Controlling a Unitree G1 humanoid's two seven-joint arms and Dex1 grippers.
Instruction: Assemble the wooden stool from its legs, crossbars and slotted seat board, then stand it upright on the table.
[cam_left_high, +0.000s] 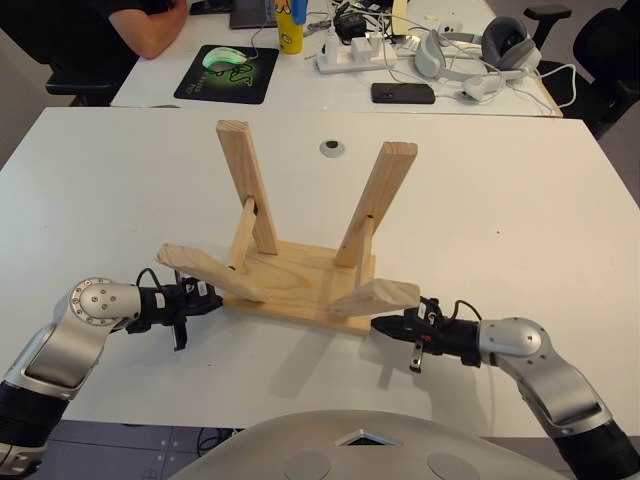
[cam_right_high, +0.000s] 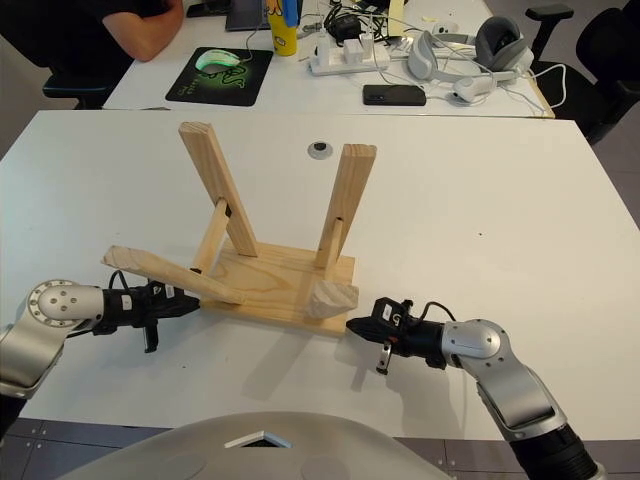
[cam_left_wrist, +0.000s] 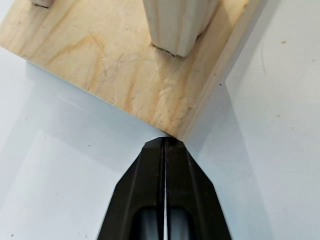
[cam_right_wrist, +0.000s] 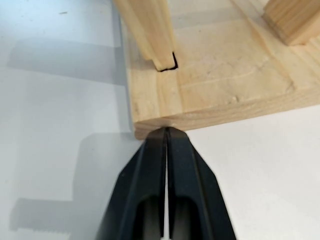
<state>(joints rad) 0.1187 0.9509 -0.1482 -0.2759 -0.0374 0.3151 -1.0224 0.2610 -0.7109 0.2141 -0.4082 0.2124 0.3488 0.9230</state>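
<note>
The white desk (cam_left_high: 520, 230) was seen carrying the wooden stool (cam_left_high: 310, 268), which was set upside down midway between the left and right edges, nearer the front edge than the far one. Its pale pine seat board (cam_left_high: 300, 285) was laid flat on the desk. Four legs (cam_left_high: 247, 185) were slotted into it and splayed outward: two were raised toward the far edge, and two were leaned low over the board's near corners. A small dark gap was shown in the slot at the foot of the near right one. Two thinner crossbars (cam_left_high: 243, 232) were fitted between the legs, one on each side.

The left gripper (cam_left_wrist: 164, 143) was held low over the desk, its black fingers pressed together and their tip touching the board's near left corner. The right gripper (cam_right_wrist: 166, 130) was likewise pressed together, its tip set against the board's right edge just beside the near right corner. Nothing was pinched by either.
</note>
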